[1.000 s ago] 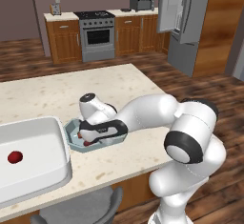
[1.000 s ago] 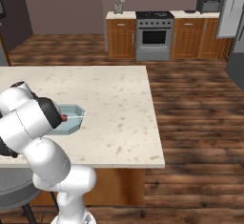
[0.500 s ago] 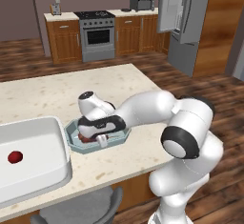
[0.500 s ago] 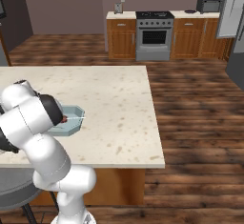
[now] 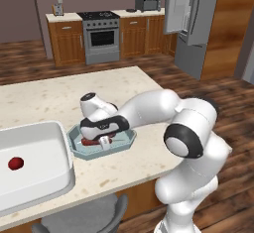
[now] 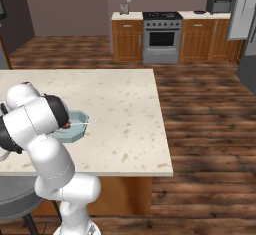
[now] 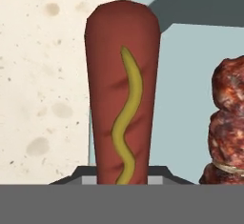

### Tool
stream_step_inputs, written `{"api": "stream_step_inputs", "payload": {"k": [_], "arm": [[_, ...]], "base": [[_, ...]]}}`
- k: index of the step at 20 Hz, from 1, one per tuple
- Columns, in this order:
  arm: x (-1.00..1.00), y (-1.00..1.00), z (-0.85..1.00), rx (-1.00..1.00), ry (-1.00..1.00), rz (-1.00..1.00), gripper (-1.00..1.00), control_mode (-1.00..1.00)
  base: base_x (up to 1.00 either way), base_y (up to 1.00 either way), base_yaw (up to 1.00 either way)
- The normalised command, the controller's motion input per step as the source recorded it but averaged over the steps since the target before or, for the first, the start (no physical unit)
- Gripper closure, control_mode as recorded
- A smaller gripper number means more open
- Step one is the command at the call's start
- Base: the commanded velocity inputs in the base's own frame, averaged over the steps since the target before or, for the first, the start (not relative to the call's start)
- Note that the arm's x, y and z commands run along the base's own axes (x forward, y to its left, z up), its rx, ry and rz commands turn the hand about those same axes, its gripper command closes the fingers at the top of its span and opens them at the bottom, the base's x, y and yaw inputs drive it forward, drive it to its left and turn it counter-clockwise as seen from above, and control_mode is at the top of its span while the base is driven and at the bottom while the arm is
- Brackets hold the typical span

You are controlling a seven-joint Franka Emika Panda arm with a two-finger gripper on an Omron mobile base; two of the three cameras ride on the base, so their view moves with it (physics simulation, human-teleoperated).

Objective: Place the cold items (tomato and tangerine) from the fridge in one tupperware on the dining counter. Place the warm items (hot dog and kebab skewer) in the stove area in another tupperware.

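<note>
Speckled counter (image 5: 59, 98); hot dog (image 7: 124, 94) lengthwise along fingers (image 5: 104, 142), over tupperware (image 5: 130, 139); grip unclear.

A speckled stone counter (image 5: 59, 98) is filling the foreground, with a grey stool (image 5: 84, 218) tucking under its near edge. Behind, a steel stove (image 6: 163, 36) is standing between wooden cabinets (image 6: 127, 40). A microwave (image 5: 147, 3) is sitting on the back counter, and a fridge (image 5: 191, 14) is standing with its door open. Wooden floor (image 6: 210, 129) is stretching between.
</note>
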Motion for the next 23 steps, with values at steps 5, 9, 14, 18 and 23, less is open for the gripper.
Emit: {"api": "stream_step_inputs", "payload": {"k": [5, 9, 14, 18, 23], "arm": [[0.09, 0.00, -0.05, 0.00, 0.00, 0.00, -1.00, -1.00], [0.01, 0.00, -0.02, 0.00, 0.00, 0.00, -1.00, -1.00], [-0.18, 0.00, 0.15, 0.00, 0.00, 0.00, -1.00, -1.00], [-0.31, -0.03, 0.62, 0.00, -0.03, 0.00, -1.00, -1.00], [-0.40, -0.19, 0.75, 0.08, -0.02, 0.00, -1.00, -1.00]], "base": [[0.00, 0.00, 0.00], [0.00, 0.00, 0.00], [0.00, 0.00, 0.00], [0.00, 0.00, 0.00], [0.00, 0.00, 0.00]]}}
